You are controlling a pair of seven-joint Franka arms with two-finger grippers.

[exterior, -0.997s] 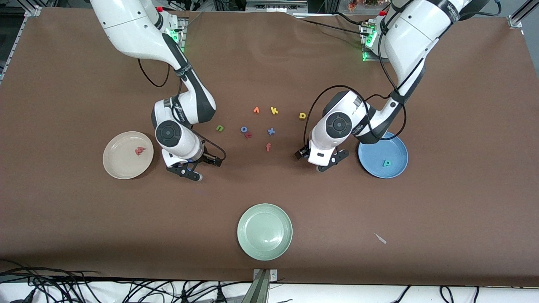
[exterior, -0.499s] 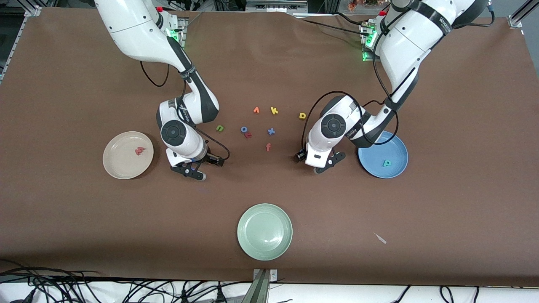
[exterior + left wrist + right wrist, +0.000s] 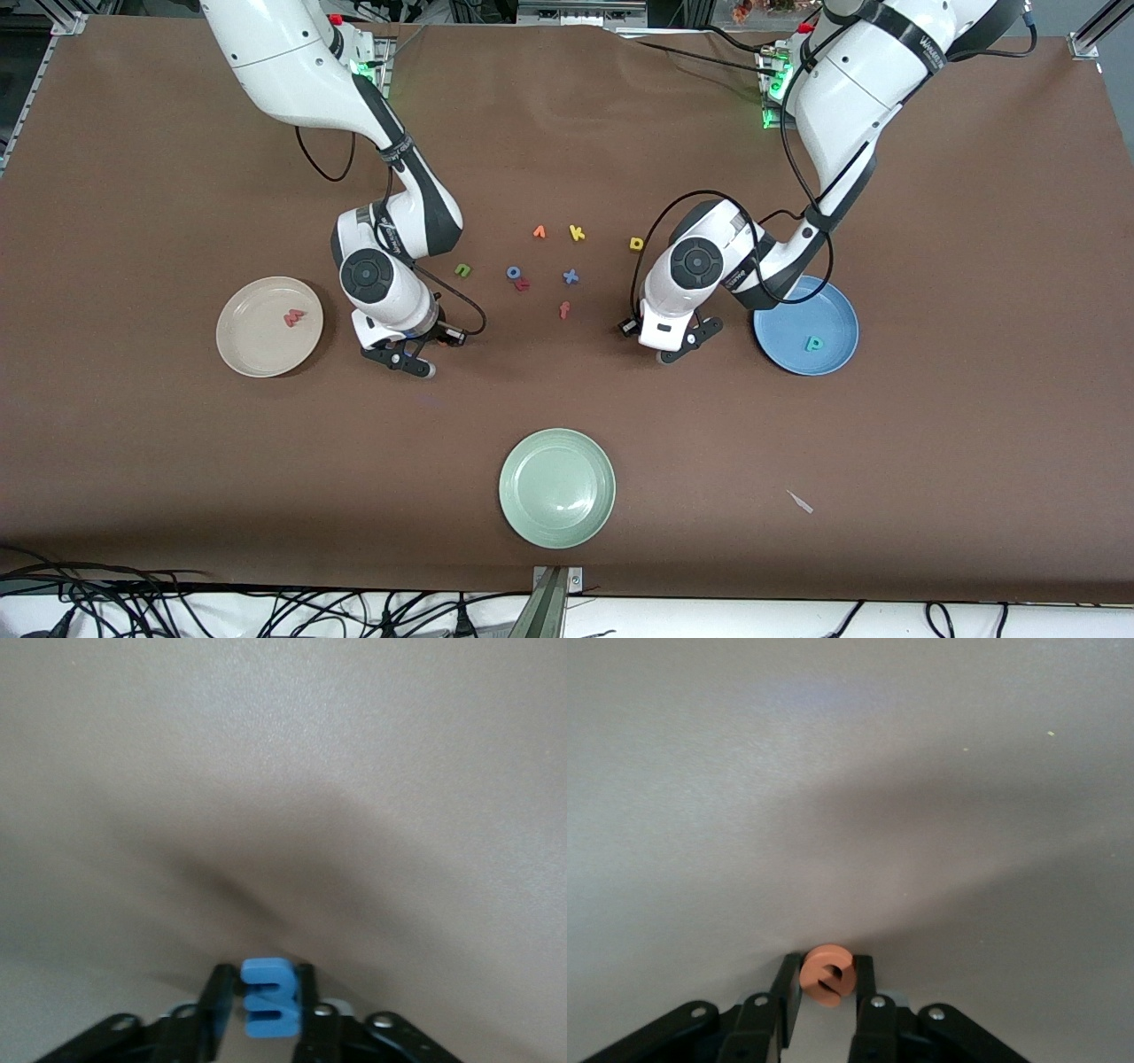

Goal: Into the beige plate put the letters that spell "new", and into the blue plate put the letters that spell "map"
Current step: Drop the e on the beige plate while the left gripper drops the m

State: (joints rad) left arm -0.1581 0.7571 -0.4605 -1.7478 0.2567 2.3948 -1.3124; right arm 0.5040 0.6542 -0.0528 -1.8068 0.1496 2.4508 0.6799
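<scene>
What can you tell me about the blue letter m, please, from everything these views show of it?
The blue m is a small, thick, matte foam letter in bright blue. It stands on edge, turned sideways, pinched between the two black fingers of the left gripper, which has shut on its outer edges. It sits low over the bare brown table, between the loose letters and the blue plate; the front view hides it under the gripper.

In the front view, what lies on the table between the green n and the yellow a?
The front view shows, from the green n toward the yellow a: a blue round letter touching a red letter, then the blue x.
</scene>
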